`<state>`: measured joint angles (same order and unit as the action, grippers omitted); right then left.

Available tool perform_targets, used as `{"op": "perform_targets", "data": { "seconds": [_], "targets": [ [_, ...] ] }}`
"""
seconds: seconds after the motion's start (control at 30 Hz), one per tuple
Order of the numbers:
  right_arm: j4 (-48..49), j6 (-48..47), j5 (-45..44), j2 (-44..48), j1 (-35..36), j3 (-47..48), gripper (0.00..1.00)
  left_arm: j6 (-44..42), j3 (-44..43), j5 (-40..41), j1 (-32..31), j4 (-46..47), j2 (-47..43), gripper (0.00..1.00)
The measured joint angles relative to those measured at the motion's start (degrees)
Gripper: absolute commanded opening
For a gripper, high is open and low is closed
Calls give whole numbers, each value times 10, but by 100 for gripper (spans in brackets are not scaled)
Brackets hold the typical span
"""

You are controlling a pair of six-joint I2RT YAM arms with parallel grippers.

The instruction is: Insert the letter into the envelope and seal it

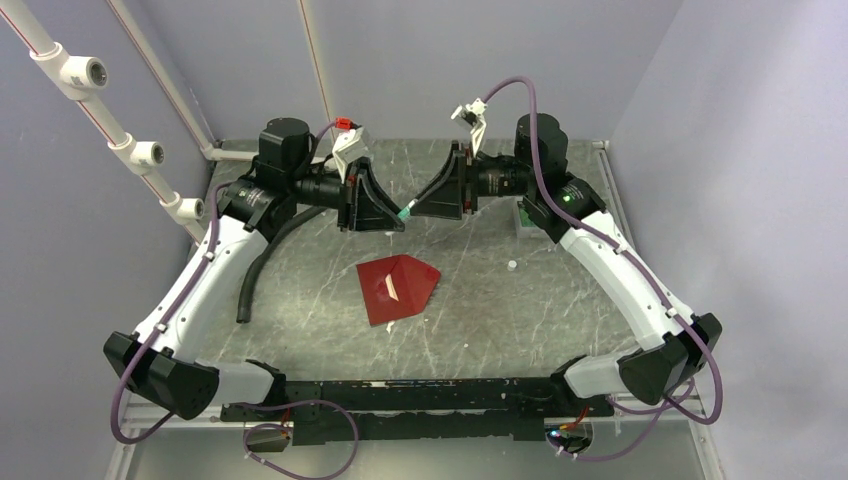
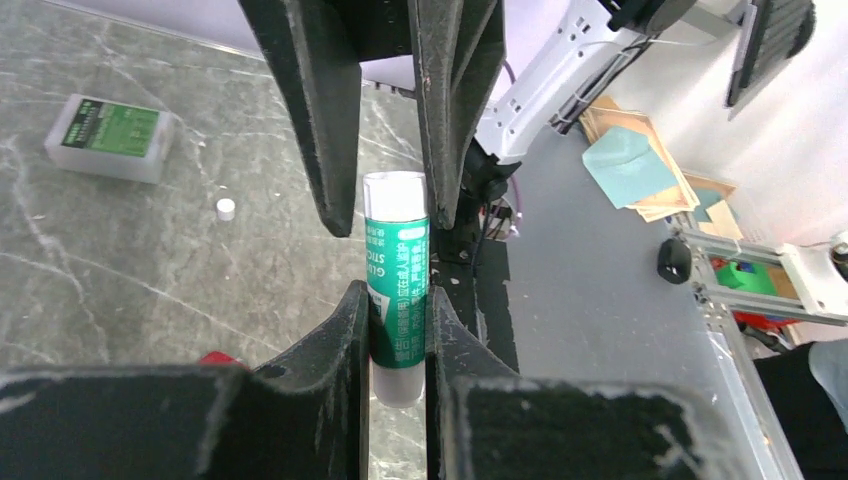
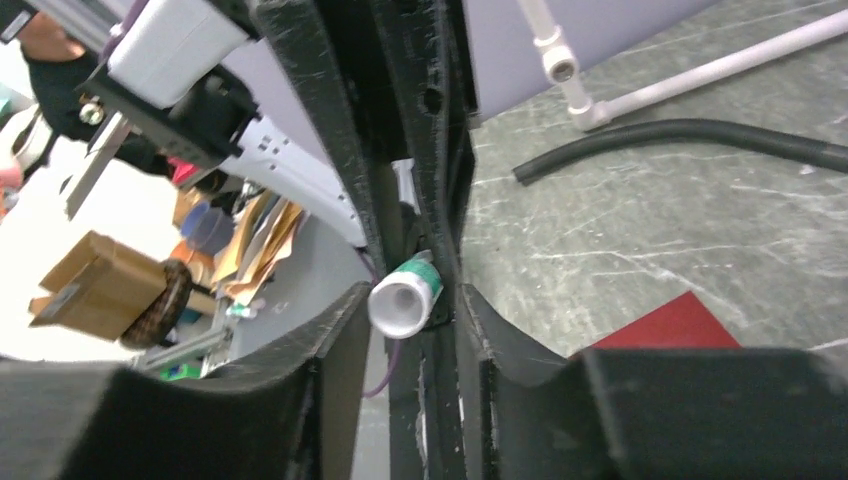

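Observation:
The dark red envelope point(image 1: 397, 288) lies flat on the table in the middle, with pale streaks on its face; a corner of it shows in the right wrist view point(image 3: 680, 325). The tan-pink letter is not in view. My left gripper point(image 2: 397, 330) is shut on a green-and-white glue stick point(image 2: 397, 285) and holds it in the air above the table behind the envelope. My right gripper point(image 3: 410, 300) faces it tip to tip. Its jaws stand slightly apart around the stick's white hollow end point(image 3: 400, 300). In the top view the stick point(image 1: 403, 212) bridges both grippers.
A small white-and-green box point(image 2: 110, 135) and a small white cap point(image 2: 226, 208) lie on the right part of the table; the cap also shows in the top view point(image 1: 511, 266). A black hose point(image 1: 262, 262) curves along the left. White pipes point(image 1: 150, 155) stand at the back left.

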<state>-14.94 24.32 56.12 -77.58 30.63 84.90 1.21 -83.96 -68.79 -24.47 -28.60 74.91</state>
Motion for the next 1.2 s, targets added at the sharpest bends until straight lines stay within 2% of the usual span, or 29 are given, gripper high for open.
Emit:
{"op": "perform_targets", "data": {
  "seconds": [0.13, 0.2, 0.33, 0.4, 0.67, 0.83, 0.87, 0.97, 1.03, 1.1, 1.2],
  "targets": [
    [4, -3, 31, 0, 2, 1, 8, 4, 0, -17, 0, -3, 2, 2],
    [5, -1, 34, -2, 2, 1, 0, 8, 0, -17, 0, -4, 3, 3],
    [8, 18, 13, -5, 4, 1, 0, 10, 0, 3, 1, -7, 3, 2],
    [9, 43, -24, -8, 7, 1, 0, 9, 0, 34, 2, -6, 2, 2],
    [-78, 164, -315, -64, 60, 82, 0, -13, 10, 224, 8, 17, -7, 2],
    [-142, 216, -435, -93, 81, 143, 0, -19, 17, 275, 7, 44, -7, 2],
    [-151, 223, -450, -95, 84, 150, 3, -19, 19, 282, 5, 52, -8, 2],
    [-171, 224, -468, -95, 87, 158, 54, -23, 26, 293, 0, 63, -10, 2],
    [-166, 203, -451, -94, 85, 156, 75, -29, 27, 291, -1, 60, -10, 3],
    [-144, 176, -415, -85, 79, 135, 85, -38, 26, 275, -1, 47, -10, 2],
    [-111, 129, -332, -46, 68, 74, 85, -47, 21, 243, -1, 16, -9, 2]
  ]
}}
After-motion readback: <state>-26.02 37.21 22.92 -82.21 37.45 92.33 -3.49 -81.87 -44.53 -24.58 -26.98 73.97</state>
